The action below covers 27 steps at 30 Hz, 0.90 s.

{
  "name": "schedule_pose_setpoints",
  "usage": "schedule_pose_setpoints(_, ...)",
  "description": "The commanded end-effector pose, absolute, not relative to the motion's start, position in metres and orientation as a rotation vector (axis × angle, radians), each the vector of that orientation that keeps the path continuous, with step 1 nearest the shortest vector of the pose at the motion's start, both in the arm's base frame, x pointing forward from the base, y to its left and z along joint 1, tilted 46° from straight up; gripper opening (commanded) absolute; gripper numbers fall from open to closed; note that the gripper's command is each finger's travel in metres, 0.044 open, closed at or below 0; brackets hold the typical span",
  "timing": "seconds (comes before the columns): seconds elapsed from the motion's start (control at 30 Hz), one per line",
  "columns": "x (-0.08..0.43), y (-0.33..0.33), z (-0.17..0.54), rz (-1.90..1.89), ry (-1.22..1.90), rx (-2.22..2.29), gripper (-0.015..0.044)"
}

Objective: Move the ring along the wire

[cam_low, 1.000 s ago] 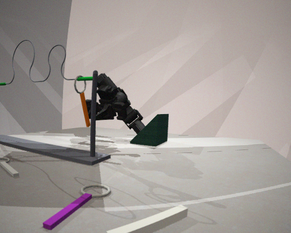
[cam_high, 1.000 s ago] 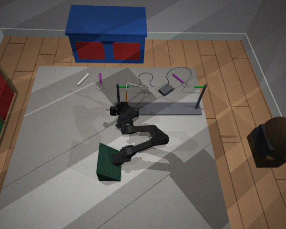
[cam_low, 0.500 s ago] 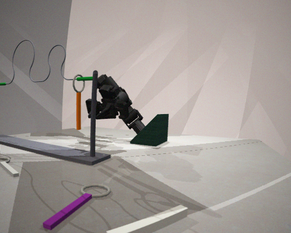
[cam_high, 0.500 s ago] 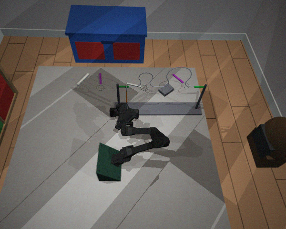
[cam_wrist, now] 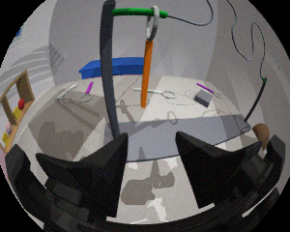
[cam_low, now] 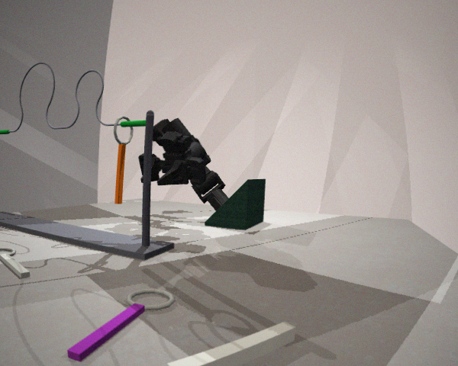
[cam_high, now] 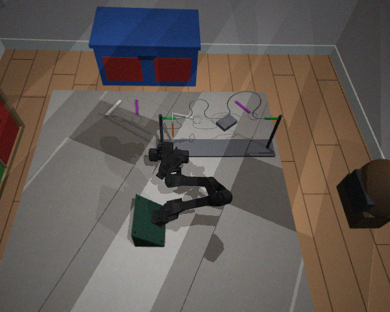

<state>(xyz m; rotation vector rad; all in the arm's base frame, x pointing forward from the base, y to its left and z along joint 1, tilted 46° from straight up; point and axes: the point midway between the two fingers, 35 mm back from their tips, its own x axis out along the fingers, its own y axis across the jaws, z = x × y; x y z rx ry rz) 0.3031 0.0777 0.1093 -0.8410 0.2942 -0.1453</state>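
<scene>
The ring [cam_low: 115, 132] [cam_wrist: 156, 24] hangs around the green part [cam_high: 168, 117] [cam_low: 137, 123] [cam_wrist: 130, 12] beside the near post [cam_high: 161, 129] [cam_low: 146, 177] [cam_wrist: 107, 72], close to that part's inner end. Its orange handle [cam_high: 172, 130] [cam_low: 120, 173] [cam_wrist: 146, 72] hangs straight down, free. My gripper [cam_wrist: 152, 137] is open and empty, drawn back from the handle; its fingers seem clear of handle and post. The grey wire [cam_high: 199, 99] [cam_low: 41, 63] runs in loops to the other green part [cam_high: 270, 117] [cam_low: 2, 132].
The posts stand on a grey base [cam_high: 215, 147]. Behind it lie purple-handled rings [cam_high: 136, 106] [cam_high: 242, 106], white-handled pieces [cam_high: 113, 108] [cam_low: 237, 345] and a grey block [cam_high: 226, 121] [cam_wrist: 203, 98]. A green wedge [cam_high: 148, 231] [cam_low: 237, 208] is at the arm's foot.
</scene>
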Motion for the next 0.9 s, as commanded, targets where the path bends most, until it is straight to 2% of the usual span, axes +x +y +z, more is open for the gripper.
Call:
schedule_pose_setpoints(0.0, 0.2776, 0.0799, 0.1121, -0.145, 0.288, -0.841, 0.0317)
schedule_pose_setpoints(0.17, 0.2759, 0.08, 0.1122, -0.145, 0.288, -0.841, 0.044)
schedule_pose_setpoints(0.87, 0.2759, 0.08, 0.1122, -0.145, 0.288, -0.841, 0.044)
